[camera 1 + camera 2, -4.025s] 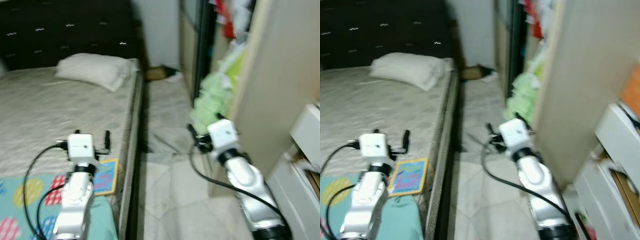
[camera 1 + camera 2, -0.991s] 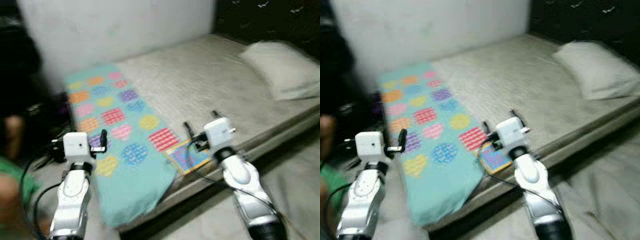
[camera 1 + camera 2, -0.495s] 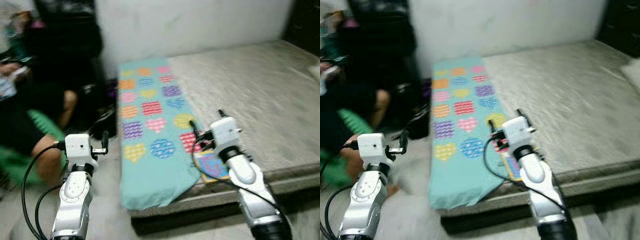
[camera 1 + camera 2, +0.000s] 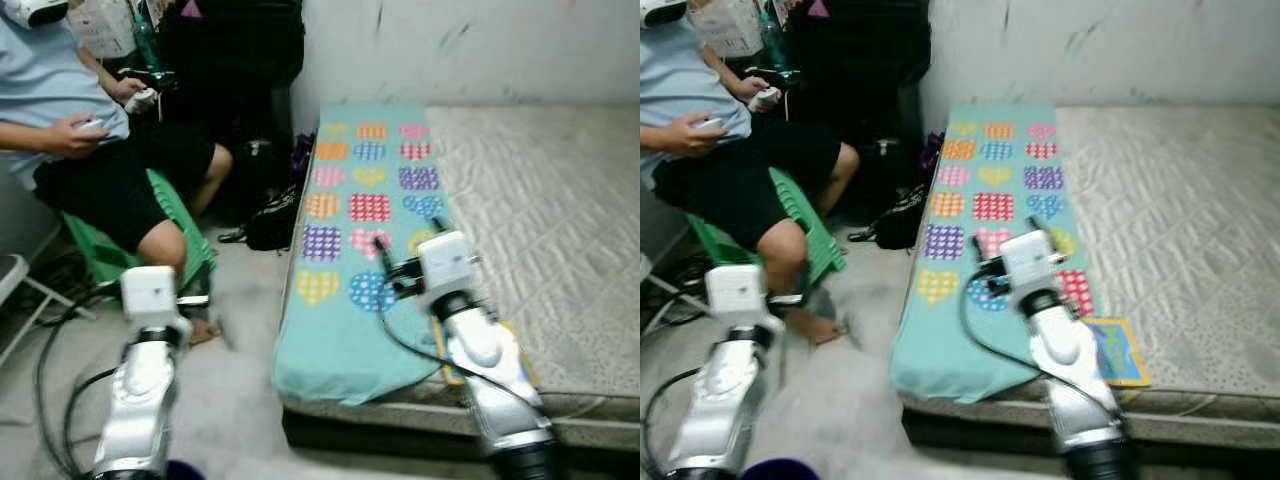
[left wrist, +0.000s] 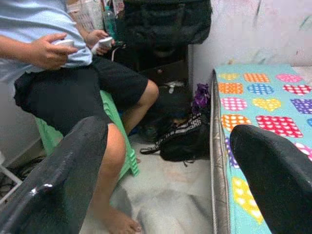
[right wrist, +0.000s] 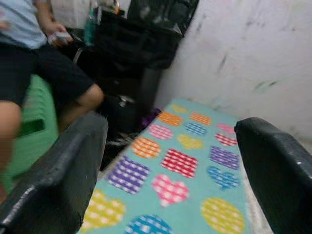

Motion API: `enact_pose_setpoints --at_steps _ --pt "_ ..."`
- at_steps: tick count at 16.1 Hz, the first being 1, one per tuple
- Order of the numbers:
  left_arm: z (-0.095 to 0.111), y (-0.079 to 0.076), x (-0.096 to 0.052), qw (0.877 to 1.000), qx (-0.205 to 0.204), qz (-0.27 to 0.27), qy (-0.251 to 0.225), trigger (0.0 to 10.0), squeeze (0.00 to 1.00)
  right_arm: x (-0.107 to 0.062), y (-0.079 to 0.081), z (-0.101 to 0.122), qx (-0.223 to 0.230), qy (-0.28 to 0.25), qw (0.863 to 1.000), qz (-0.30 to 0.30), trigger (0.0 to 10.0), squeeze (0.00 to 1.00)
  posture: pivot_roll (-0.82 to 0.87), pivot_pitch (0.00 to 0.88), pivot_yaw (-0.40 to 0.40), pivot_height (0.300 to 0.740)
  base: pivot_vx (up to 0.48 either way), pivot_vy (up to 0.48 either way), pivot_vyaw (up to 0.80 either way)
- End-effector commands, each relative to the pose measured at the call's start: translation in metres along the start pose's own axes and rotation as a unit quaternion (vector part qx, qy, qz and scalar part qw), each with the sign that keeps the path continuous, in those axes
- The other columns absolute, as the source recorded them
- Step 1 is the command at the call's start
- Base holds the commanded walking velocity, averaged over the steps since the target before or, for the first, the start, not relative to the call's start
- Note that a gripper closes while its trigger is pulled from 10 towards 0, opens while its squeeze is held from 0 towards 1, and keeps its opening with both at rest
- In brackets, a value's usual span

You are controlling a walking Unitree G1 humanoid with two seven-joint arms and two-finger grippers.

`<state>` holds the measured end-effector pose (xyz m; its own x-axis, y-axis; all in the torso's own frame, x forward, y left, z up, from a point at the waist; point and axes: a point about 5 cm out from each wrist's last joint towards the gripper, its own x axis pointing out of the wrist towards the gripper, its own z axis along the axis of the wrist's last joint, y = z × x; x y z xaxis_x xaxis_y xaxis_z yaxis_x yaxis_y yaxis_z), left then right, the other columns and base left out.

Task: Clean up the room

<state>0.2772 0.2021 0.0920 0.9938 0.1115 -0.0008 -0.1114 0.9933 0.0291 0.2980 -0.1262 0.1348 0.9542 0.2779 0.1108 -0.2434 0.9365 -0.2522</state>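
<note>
**Right claw nearest the book; blanket runs lengthwise between**

Landmark: heart-print blanket (image 4: 985,215), laid along the bed (image 4: 1180,210) with its long axis running away from the robot, near end drooping over the mattress edge.

Left of blanket: seated person (image 4: 90,150) on a green stool (image 4: 105,255); black bag (image 4: 270,225) on the floor against the bed side. Left claw (image 5: 161,180) hangs over open floor left of the blanket, fingers spread, holding nothing.

Over blanket: right claw (image 6: 170,170), fingers spread, empty, aimed along the blanket's length.

Right of blanket: picture book (image 4: 1118,350) lying flat, touching the blanket's edge, close to the bed's front edge.

Judgement: the right arm is the nearer one; bare mattress beyond gives free room, while the left side is crowded.
</note>
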Motion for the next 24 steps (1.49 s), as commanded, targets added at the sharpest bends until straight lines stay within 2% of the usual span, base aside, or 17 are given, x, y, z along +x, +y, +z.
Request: enact_pose_setpoints --at_steps 1,10,12,19,22,24 --pt "0.004 -0.001 0.002 1.0 -0.001 -0.004 -0.005 10.0 0.0 -0.001 -0.007 0.002 0.0 -0.003 1.0 -0.014 10.0 0.0 -0.22 0.0 0.062 0.74 0.0 0.0 0.0" --pt "0.002 -0.005 0.003 1.0 0.0 -0.026 -0.001 10.0 0.0 0.0 -0.013 -0.004 0.018 0.014 0.999 -0.045 10.0 0.0 -0.22 0.0 0.068 0.74 0.0 0.0 -0.09" --pt "0.002 -0.005 0.004 1.0 -0.005 -0.029 0.0 10.0 0.0 0.001 -0.013 -0.004 0.016 0.012 0.999 -0.044 10.0 0.0 -0.22 0.0 0.069 0.74 0.0 0.0 -0.8" --pt "0.004 -0.008 0.005 0.999 -0.003 -0.037 -0.007 10.0 0.0 0.003 -0.012 -0.003 0.018 0.006 0.999 -0.041 10.0 0.0 -0.22 0.0 0.068 0.74 0.0 0.0 0.0" --pt "0.004 -0.012 0.006 0.998 0.01 -0.057 -0.011 10.0 0.0 0.005 -0.017 0.002 0.026 -0.014 0.998 -0.062 10.0 0.0 -0.23 0.0 0.1 0.74 0.0 0.0 0.0" --pt "0.009 -0.017 0.013 0.997 0.019 -0.079 -0.017 10.0 0.0 0.008 -0.025 0.004 0.038 -0.024 0.994 -0.101 10.0 0.0 -0.25 0.0 0.157 0.74 0.0 0.0 0.0"
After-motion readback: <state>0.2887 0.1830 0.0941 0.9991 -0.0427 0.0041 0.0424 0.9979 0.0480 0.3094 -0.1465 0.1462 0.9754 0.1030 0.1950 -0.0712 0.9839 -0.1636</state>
